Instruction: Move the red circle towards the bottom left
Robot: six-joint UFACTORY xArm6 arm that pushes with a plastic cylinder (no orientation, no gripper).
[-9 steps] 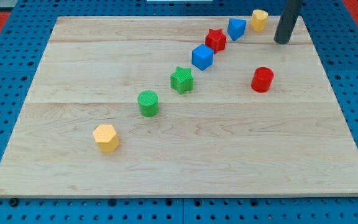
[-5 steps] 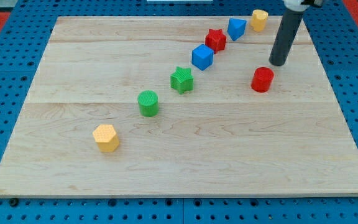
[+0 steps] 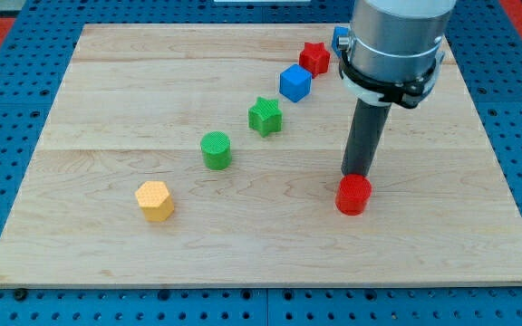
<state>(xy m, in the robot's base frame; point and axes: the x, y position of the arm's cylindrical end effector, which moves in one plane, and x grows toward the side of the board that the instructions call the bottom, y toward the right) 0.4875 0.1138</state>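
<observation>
Red circle [image 3: 353,195] at lower right — my tip [image 3: 355,174] touching its top edge.
Risk: pushing from there drives it down, not left — no gripper to report.

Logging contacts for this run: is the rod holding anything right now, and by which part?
Nothing is held. My tip only presses against the red circle's upper edge.

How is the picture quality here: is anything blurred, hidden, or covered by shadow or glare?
Camera view: lighting is even, with no strong glare on the wooden board; the red circle and my tip just above it look sharp; the arm's grey body hides most of a blue block at the view's top.
</observation>
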